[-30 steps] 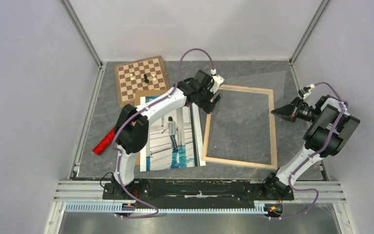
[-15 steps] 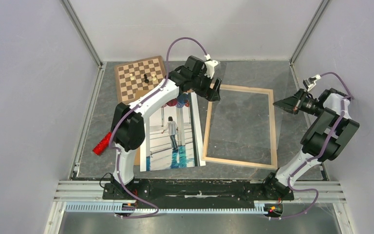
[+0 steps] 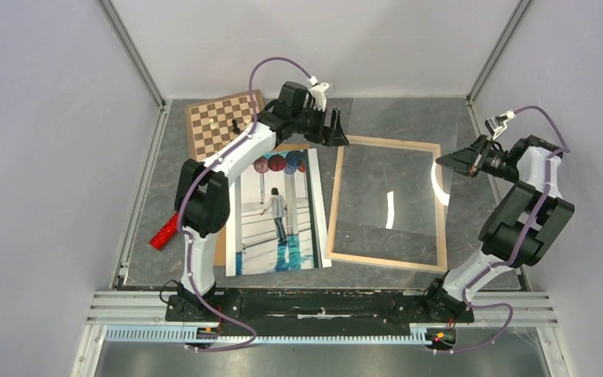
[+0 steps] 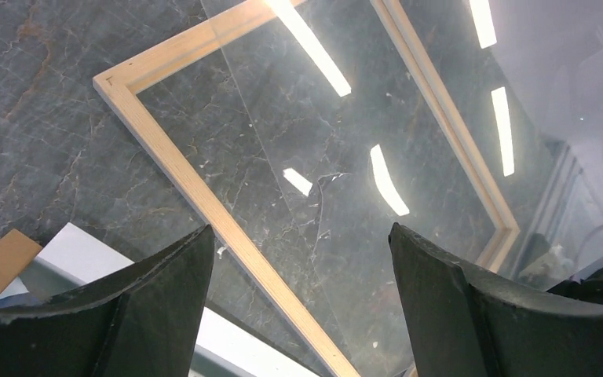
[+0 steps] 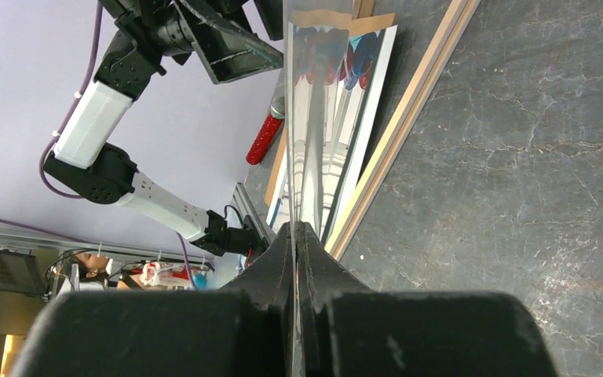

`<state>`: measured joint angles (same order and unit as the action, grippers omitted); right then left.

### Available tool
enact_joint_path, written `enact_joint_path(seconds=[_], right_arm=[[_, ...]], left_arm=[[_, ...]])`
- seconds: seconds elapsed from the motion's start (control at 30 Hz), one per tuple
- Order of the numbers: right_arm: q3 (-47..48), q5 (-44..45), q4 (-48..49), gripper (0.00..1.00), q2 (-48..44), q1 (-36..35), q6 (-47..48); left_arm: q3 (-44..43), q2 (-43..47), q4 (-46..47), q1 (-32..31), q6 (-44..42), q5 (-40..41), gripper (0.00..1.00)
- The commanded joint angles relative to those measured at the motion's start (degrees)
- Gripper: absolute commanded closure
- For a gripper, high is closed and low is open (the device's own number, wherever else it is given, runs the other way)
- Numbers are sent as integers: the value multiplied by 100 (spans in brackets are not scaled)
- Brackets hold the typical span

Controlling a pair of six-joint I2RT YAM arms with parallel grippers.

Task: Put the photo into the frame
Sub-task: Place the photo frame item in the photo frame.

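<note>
Two arms and two grippers are counted. One photo (image 3: 279,212) is seen lying face up in the lower centre-left of the top view, outside the frame. It rests on one brown board (image 3: 220,258), which shows at the photo's lower left and top edges. One frame (image 3: 385,261) lies flat on the table (image 3: 377,118), just right of the photo, centre-right of the top view. The photo's lower right corner meets the frame's left bar; whether it overlaps cannot be told.

The left gripper (image 3: 334,129) is held above the frame's upper left corner, top centre of the view. Its jaws are set wide apart and nothing is held between them. In the left wrist view that corner of the frame shows above the two black fingers (image 4: 126,314).

The right gripper (image 3: 446,162) is at the right of the top view, by the frame's right bar. Its jaws are pressed together on the edge of one clear pane (image 5: 298,94), which is seen edge-on in the right wrist view. The pane is held over the frame, with light streaks reflected on it.

One chessboard (image 3: 204,137) lies in the upper left of the top view, with at least three chess pieces (image 3: 214,125) made out on it. One red cylinder (image 3: 165,230) lies at the left, near the left arm.
</note>
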<state>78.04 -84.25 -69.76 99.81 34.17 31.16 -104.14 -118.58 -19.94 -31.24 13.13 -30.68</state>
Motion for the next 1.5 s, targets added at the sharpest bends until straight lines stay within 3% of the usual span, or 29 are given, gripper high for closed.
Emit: enact_joint_path(seconds=[0.0, 0.6, 0.87, 1.03, 1.13, 1.47], right_arm=[[85, -417, 196, 100, -294, -92, -286], [-529, -426, 1184, 100, -936, -331, -1254], [-843, -435, 1571, 100, -1151, -373, -1578], [-977, -435, 1777, 100, -1252, -377, -1752], [-1047, -435, 1851, 100, -1274, -380, -1800], [-1196, -435, 2026, 100, -1314, -376, -1874]], left_arm=[[74, -88, 612, 139, 488, -554, 12], [428, -596, 1958, 365, 1614, -1896, 12], [1184, -658, 3850, 349, 2880, -2550, 13], [1220, -719, 4302, 288, 3225, -2686, 15], [1236, -716, 4540, 252, 3437, -2766, 20], [1449, -541, 4853, 188, 3685, -2927, 50]])
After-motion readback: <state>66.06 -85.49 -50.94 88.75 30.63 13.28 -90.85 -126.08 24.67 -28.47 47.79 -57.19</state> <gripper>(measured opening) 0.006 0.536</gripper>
